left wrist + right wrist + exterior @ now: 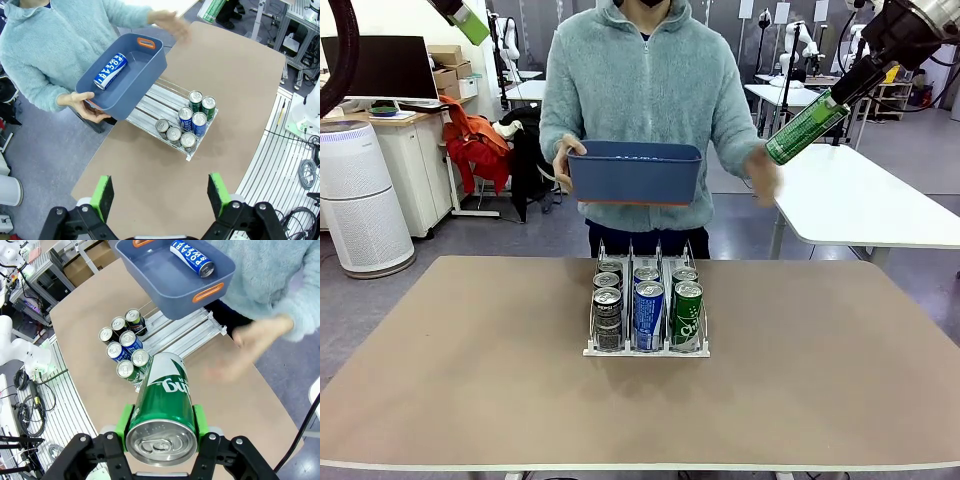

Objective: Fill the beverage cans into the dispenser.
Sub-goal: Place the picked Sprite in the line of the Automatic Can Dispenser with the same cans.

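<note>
1. The left arm hangs high over the worktop's left side, wrist tipped so that it looks down on the worktop. The left fingers (102, 196) are spread wide with nothing between them, well above the cans (185, 120).
2. The dispenser (645, 352) sits mid-worktop (450, 370), with its back end toward the far edge. Seven cans stand packed against its front lip: three dark ones in the left lane, two blue in the middle and two green in the right.
3. A person (640, 90) at the far edge holds a dark blue tub (635, 172) with one hand (566, 160), in the air above the dispenser's back end. One blue can (110, 71) lies on its side in the tub. The other hand (761, 180) is blurred, open and free, in the air just right of the tub.
4. The right arm is high in the air over the worktop's right side. The right fingers (125, 426) pinch a green can (807, 127) by its sides near the silver top. The can is tilted, its bottom pointing down toward the dispenser, and it is well apart from the dispenser.
</note>
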Controlling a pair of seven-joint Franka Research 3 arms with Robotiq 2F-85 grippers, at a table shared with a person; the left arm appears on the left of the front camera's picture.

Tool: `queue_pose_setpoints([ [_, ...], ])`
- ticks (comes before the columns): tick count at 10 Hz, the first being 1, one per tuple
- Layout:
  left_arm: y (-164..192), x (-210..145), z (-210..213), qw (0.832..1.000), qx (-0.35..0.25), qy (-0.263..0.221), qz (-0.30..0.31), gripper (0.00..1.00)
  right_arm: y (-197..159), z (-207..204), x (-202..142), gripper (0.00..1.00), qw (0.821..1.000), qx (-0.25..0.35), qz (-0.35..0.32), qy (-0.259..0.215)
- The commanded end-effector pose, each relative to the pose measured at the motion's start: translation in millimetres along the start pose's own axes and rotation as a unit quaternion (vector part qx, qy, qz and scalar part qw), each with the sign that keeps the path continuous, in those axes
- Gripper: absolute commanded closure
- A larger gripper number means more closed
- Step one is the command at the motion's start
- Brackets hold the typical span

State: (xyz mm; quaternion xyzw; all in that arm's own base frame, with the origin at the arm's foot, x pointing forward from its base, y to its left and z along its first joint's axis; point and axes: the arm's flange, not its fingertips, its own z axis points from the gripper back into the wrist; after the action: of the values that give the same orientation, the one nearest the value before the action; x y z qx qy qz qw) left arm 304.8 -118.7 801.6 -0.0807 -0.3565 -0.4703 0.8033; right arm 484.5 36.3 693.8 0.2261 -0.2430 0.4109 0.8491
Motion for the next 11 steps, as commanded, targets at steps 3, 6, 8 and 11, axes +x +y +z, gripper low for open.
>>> queue_pose_setpoints([
  [3,0,-2,-1,1.000,-0.001,0.001,0.001,0.00,2,1,0,1.00,1.000,0.000,0.008,-0.001],
  [6,0,-2,-1,1.000,-0.001,0.001,0.001,0.00,2,1,0,1.00,1.000,0.000,0.008,-0.001],
  [8,0,-2,-1,1.000,-0.001,0.001,0.001,0.00,0,0,0,0.42,1.000,0.000,0.000,0.000],
  [11,0,-2,-1,1.000,-0.001,0.001,0.001,0.00,44,-3,-19,0.42,0.995,-0.043,-0.089,0.001],
])
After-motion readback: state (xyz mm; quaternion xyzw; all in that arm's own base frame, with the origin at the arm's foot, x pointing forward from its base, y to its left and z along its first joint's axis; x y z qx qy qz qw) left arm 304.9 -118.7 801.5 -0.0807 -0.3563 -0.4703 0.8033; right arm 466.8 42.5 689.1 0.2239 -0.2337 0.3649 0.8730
